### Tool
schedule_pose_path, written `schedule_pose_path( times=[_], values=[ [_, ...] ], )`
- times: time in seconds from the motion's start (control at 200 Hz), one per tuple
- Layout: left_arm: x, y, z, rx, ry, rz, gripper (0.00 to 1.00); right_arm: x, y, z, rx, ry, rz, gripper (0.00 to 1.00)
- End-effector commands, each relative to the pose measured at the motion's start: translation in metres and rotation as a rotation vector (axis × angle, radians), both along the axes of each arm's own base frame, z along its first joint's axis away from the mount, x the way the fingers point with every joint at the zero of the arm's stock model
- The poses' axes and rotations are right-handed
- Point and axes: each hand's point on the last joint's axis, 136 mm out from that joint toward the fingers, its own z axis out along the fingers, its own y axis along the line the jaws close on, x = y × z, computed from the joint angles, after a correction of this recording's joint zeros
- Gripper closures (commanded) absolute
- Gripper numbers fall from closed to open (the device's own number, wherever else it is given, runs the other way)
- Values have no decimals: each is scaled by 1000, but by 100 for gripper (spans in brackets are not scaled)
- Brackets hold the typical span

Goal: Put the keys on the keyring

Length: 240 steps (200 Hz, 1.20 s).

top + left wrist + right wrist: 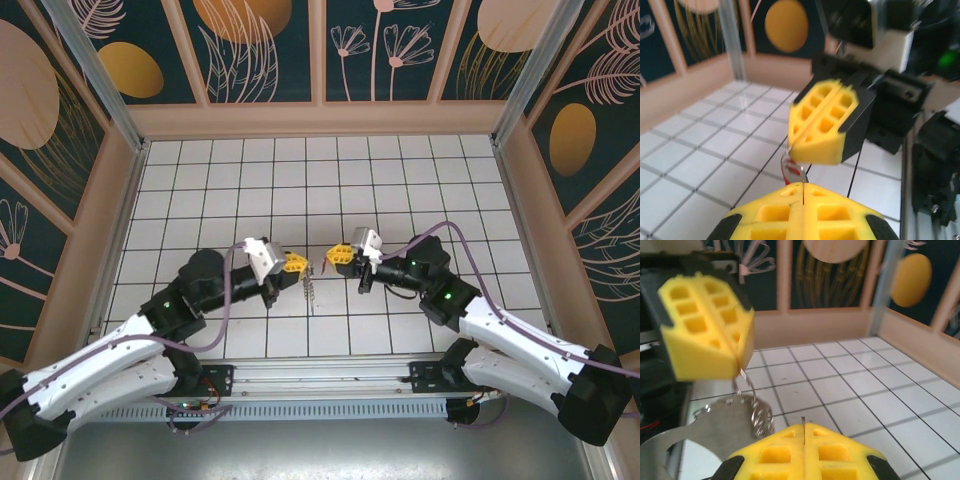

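My two grippers meet tip to tip above the middle of the tiled floor. The left gripper [299,263] [803,188] is shut on the keyring [759,417]. Its silvery rings and pale grey tag hang below the yellow fingertips [735,360], and it shows as a thin dangling line [310,289] in the top view. The right gripper [336,256] [803,427] is shut on the key. A thin metal edge pokes out at its seam. The key [790,170], red head with silver metal, sits just under the right gripper's yellow pads [822,127], close to my left fingertips.
White tiled floor [330,180] stretches away behind the grippers. Wooden walls [320,118] with dark flower panels ring it. A metal rail [320,375] with both arm bases runs along the near edge.
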Motion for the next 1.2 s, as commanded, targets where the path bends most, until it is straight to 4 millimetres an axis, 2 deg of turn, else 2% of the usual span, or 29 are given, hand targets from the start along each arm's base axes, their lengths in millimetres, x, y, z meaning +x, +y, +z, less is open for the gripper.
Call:
schedule_pose_path(
  times=[0.0, 0.105, 0.25, 0.335, 0.525, 0.621, 0.736, 0.831, 0.946, 1.131, 1.146, 1.196],
  values=[
    [20, 5, -28, 81, 112, 124, 100, 32, -20, -12, 14, 43, -214, 100],
    [24, 0, -52, 106, 181, 140, 100, 44, -30, -26, 12, 94, -285, 100],
    [32, -6, -75, 188, 246, 162, 100, 56, -39, -46, 11, 175, -343, 100],
    [34, -9, -85, 235, 281, 165, 100, 67, -48, -64, 14, 262, -401, 100],
    [31, -13, -81, 213, 282, 136, 100, 84, -68, -140, -38, 565, -502, 100],
    [26, -14, -74, 174, 264, 107, 100, 81, -67, -160, -72, 643, -478, 100],
    [24, -14, -68, 148, 243, 94, 100, 75, -58, -168, -83, 682, -416, 100],
    [28, -12, -75, 181, 255, 112, 100, 71, -52, -168, -72, 692, -368, 100],
    [35, -15, -84, 232, 276, 124, 100, 70, -50, -167, -48, 706, -361, 80],
    [45, -26, -101, 288, 304, 112, 100, 78, -64, -173, -32, 737, -464, 66],
    [45, -28, -102, 289, 306, 104, 100, 85, -72, -174, -22, 740, -496, 65],
    [46, -34, -104, 293, 314, 83, 100, 91, -81, -170, -4, 733, -531, 61]
  ],
)
